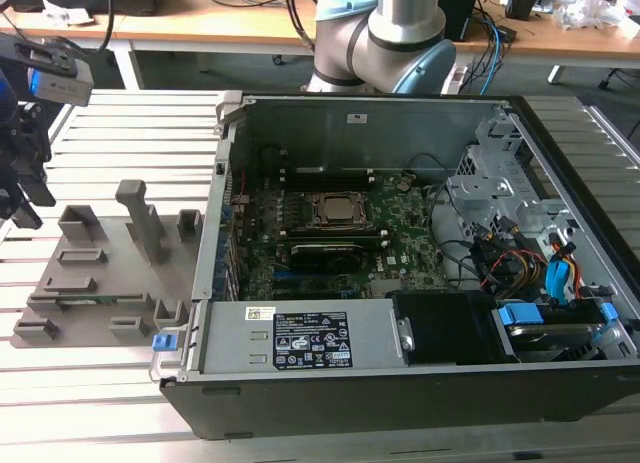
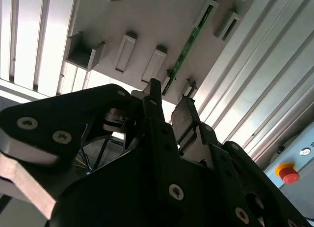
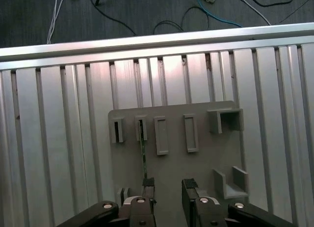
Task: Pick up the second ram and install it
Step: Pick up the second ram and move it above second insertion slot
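second ram (image 3: 143, 153): you see it edge-on, chips too small to tell | gripper (image 3: 169, 188): body cut off by picture's edge

Nothing legible — the white label (image 1: 296, 341) on the computer case (image 1: 400, 408) bears unreadable print.

I work over a desk (image 1: 100, 383) of pale ribbed metal slats with dark grooves between them. Light glares white off the slats in the second wrist view. At the far side in the exterior view stands a wooden table (image 1: 200, 28) strewn with cables (image 1: 290, 3). Past the desk's edge in the first wrist view lies a dark floor (image 3: 147, 11), where thin wires (image 3: 171, 22) trail, a white wire (image 3: 55, 16) among them.
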